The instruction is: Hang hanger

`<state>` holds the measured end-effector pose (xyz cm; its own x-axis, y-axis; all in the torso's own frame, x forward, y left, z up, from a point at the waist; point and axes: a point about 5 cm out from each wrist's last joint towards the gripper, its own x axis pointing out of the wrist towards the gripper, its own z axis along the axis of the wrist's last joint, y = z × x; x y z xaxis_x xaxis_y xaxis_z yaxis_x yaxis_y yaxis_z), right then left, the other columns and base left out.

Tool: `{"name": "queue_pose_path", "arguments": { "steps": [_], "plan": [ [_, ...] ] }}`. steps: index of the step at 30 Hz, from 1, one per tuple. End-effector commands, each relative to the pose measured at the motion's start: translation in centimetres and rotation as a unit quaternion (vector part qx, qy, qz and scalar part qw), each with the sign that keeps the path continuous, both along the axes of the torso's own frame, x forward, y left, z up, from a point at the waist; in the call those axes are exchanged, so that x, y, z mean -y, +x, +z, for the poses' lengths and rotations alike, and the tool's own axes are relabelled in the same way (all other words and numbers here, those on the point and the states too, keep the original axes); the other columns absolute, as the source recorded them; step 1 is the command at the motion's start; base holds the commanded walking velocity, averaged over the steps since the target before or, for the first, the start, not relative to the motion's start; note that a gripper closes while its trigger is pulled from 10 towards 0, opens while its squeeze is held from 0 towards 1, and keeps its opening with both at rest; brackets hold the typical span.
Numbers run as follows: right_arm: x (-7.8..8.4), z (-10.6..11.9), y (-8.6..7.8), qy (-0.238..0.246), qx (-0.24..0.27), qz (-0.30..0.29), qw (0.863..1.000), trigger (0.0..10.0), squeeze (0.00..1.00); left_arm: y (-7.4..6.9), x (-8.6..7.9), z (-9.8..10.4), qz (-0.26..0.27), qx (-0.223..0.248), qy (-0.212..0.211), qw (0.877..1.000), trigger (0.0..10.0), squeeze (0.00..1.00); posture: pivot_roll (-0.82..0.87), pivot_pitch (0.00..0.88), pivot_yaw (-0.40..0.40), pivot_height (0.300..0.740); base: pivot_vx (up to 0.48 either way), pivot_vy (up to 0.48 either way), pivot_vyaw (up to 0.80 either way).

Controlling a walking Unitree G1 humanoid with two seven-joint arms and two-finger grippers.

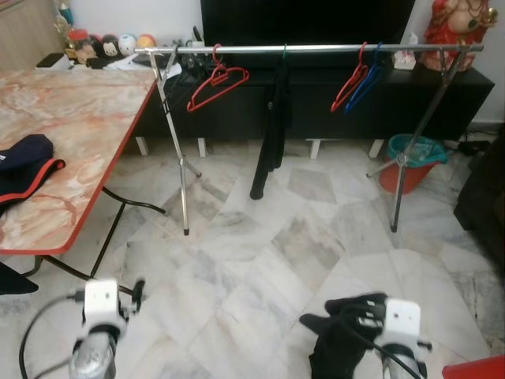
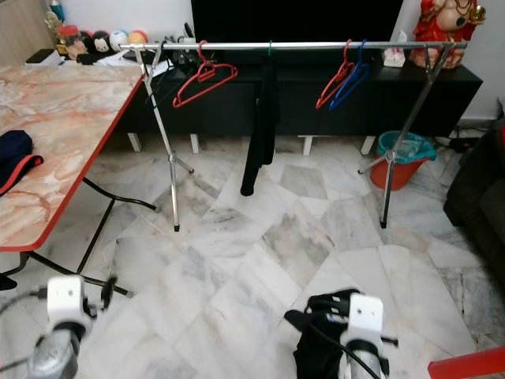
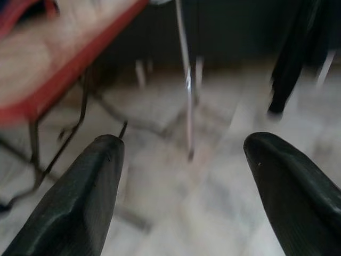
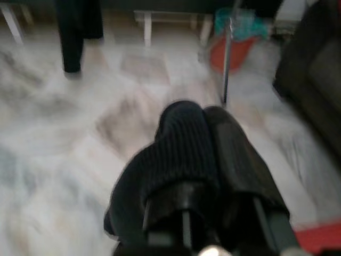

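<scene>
Rack (image 1: 316, 49) spans your view ahead, a steel rail on 2 stands over the marble floor (image 1: 260, 260). On it you see a black garment (image 1: 271, 126) on a green hook, 1 red hanger (image 1: 217, 83) near the table (image 1: 71, 134), then a red and a blue hanger (image 1: 367, 79) together. Your left gripper (image 3: 184, 176) hangs low, fingers wide apart, holding nothing. Your right gripper (image 4: 205, 138) has its fingers pressed together.

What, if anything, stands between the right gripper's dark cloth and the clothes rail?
Nothing visible. Open marble floor lies between the right gripper, shut on the dark cloth, and the clothes rail; the table stands off left.
</scene>
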<state>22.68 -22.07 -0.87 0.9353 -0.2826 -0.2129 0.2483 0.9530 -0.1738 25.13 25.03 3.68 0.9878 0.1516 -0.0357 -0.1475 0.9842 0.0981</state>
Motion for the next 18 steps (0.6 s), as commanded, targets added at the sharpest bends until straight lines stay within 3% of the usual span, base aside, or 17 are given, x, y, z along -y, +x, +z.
{"name": "queue_pose_path", "arguments": {
  "steps": [1,4,5,8,18],
  "plan": [
    [0.4,1.4,0.6,0.002,0.037,-0.004,0.999,10.0,0.0,-0.7,0.1,0.1,-0.002,0.013,-0.013,1.0,10.0,0.0,0.02,0.0,-0.013,0.74,0.0,0.0,0.0],
    [-0.3,2.1,0.3,0.005,0.053,0.013,0.998,10.0,0.0,-1.6,0.3,0.3,-0.004,0.023,0.003,1.0,10.0,0.0,0.04,0.0,-0.02,0.74,0.0,0.0,0.0],
    [-0.9,2.4,-0.3,0.007,0.061,0.023,0.998,10.0,0.0,-2.6,0.3,-0.1,0.003,0.013,0.002,1.0,10.0,0.0,0.04,0.0,-0.022,0.74,0.0,0.0,0.0],
    [-1.8,2.0,-1.1,0.019,0.055,0.023,0.998,10.0,0.0,-3.7,-0.3,-0.3,0.012,-0.006,0.006,1.0,10.0,0.0,0.02,0.0,-0.006,0.74,0.0,0.0,0.0],
    [-1.6,3.3,-0.5,0.024,0.064,0.01,0.998,10.0,0.0,-2.4,0.8,1.9,-0.032,0.025,-0.015,0.999,10.0,0.0,0.02,0.0,0.016,0.74,0.0,0.0,0.0]
  ]
}}
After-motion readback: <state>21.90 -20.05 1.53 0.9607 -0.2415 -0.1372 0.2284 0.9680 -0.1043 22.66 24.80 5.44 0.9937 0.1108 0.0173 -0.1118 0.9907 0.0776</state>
